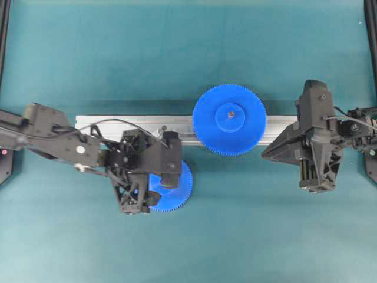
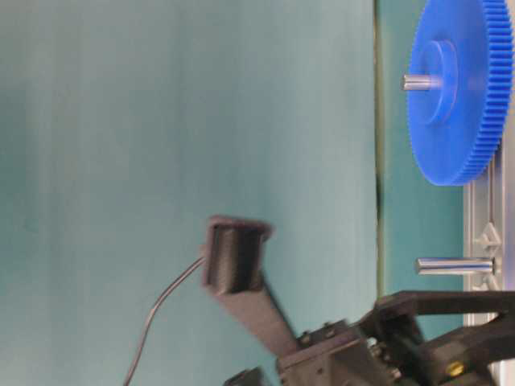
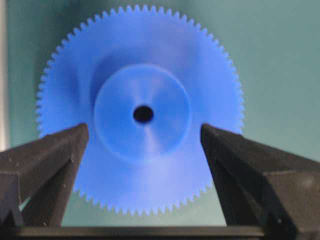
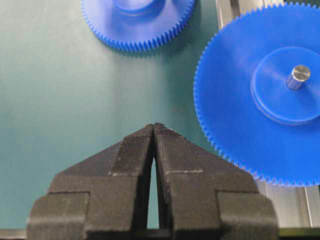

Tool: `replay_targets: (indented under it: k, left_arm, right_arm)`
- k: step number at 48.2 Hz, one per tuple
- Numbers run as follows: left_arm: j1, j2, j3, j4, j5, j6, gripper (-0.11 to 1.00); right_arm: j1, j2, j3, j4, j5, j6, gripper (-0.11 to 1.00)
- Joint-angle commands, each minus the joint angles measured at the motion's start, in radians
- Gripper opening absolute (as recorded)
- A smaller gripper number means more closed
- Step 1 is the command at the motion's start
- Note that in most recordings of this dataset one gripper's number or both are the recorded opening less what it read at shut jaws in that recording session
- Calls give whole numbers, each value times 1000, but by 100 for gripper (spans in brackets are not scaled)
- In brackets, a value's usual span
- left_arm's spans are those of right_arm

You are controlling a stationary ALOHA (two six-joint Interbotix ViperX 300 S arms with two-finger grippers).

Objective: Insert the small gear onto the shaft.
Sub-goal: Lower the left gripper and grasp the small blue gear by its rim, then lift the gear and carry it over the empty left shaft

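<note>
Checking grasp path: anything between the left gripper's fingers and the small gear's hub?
Nothing. Left wrist view: left gripper open, fingers flanking small gear hub, gaps bare.

The right gripper's fingers (image 4: 132, 155) meet at their tips (nothing between them), just beside the larger gear (image 4: 235, 125).

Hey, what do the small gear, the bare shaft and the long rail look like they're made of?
Small gear: likely moulded plastic, uniform bright blue with a soft satin sheen and crisp fine teeth.
Shaft: metal by its look, a polished silver-grey pin with bright highlights.
Rail: probably extruded aluminium, pale matte silver with lengthwise grooves.
</note>
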Motion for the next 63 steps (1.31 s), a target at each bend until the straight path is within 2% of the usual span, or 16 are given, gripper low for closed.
replay_targets:
  k: [1,27,42,49,59,63]
  left_arm:
    - [-3,0,-31,3,-2,-3,92]
    - [-3,49,-57,3,5,-6,92]
    - [-3,60,-58,3,71,-18,91]
    - [-3,63,-58,3,74,-18,87]
    - [-5,58,-58,3,86,-14,73]
    - [-5,58,-60,3,98,-12,72]
  right_arm:
    - [0,-6,-20,0,-8,8,11]
    - [0,-11,-6,0,-28,8,11]
    - [0,-14,2,0,-41,6,11]
    - [0,-20,14,0,-71,8,11]
    - [0,-31,31,0,-80,8,11]
    - [0,-34,32,0,-80,8,11]
